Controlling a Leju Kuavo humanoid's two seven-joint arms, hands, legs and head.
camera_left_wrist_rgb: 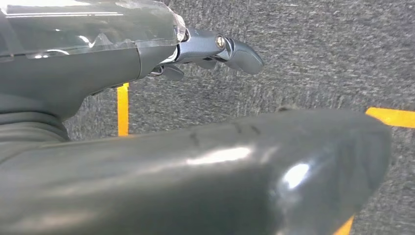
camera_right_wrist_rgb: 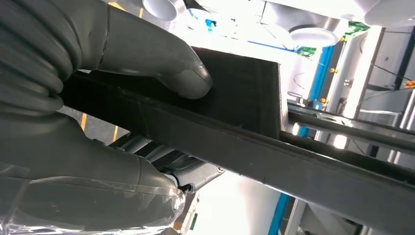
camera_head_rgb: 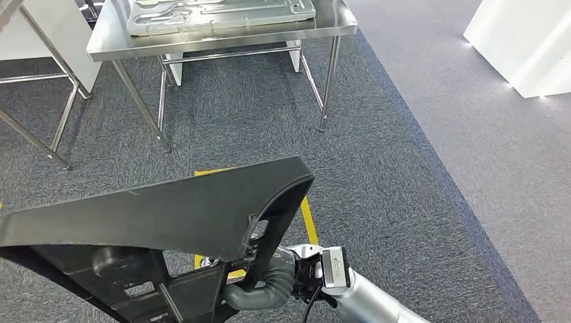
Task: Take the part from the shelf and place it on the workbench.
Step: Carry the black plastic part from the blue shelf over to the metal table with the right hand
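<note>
Low over the carpet (camera_head_rgb: 404, 168), the right hand (camera_head_rgb: 269, 286) clamps the black part (camera_head_rgb: 168, 215); left hand's (camera_left_wrist_rgb: 88, 63) grip unclear.

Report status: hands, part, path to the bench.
Right hand grips black part. Left hand beside part, grip unclear. Workbench ahead, carpet between bare.

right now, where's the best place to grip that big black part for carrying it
Judging by its shape, the open ribbed frame on the black part: its bars suit wrapping fingers. The right hand grips one from below at the right end, thumb on top.
</note>
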